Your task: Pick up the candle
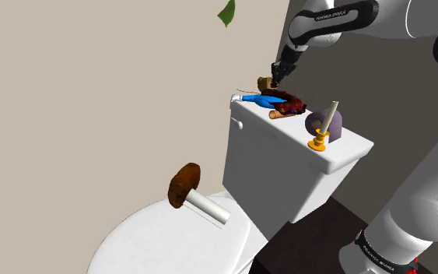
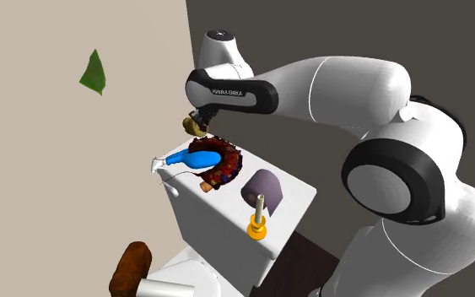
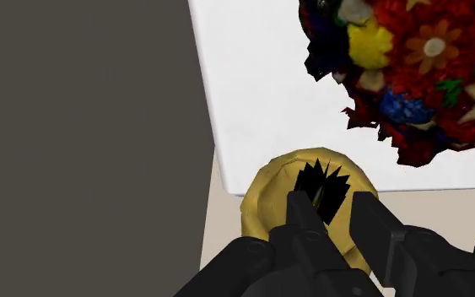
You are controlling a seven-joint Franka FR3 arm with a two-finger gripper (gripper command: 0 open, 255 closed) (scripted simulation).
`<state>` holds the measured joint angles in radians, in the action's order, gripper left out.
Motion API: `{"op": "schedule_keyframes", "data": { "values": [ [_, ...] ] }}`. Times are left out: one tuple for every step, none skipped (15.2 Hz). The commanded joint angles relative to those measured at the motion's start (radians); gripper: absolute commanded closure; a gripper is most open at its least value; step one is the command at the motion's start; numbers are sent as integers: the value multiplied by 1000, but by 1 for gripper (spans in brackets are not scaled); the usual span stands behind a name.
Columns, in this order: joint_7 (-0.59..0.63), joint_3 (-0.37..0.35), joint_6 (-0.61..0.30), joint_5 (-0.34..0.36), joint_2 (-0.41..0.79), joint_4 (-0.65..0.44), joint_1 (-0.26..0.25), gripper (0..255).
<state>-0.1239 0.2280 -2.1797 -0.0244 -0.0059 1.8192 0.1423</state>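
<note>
1. Currently: gripper (image 3: 337,213) is at the far end of the tank lid (image 1: 343,152), with the arm reaching over from the stand side. Fingers are narrow, pinching a gold round cup w/ a dark jagged centre. I take this for the candle (image 3: 267,198).
2. Grip: one finger lies over the dark centre, the other on the gold rim. Looks like a wall pinch, not a span across the whole body, prob. bc the cup is wider than the finger gap.
3. Candle posn: in the wrist view it overhangs the lid's corner, partly over the beige wall. In the shoulder view it hangs just above the lid's far corner. Judged lifted clear, not resting; not certain.
4. Rest of lid, from the stand end outward: a pale stick on orange stand (image 1: 322,131) is upright, just beside a purple-grey roll (image 2: 265,187). Then a red flower wreath (image 2: 225,167) lies flat w/ a blue spray bottle (image 2: 195,159) laid across it. Wreath is near the candle but apart.
5. Containers: the cup's dark centre could be wick or wax, can't tell. Roll's core contents not visible. Toilet lid (image 1: 131,241) is shut, w/ a brown-capped object (image 1: 184,185) lying on it.
6. Risk: the rim pinch looks shallow, so tilt or slip is poss.
</note>
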Motion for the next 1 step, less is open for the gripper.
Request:
{"op": "schedule_keyframes", "data": {
  "values": [
    [0, 8, -12, 1, -5, -20, 8, 255]
  ]
}}
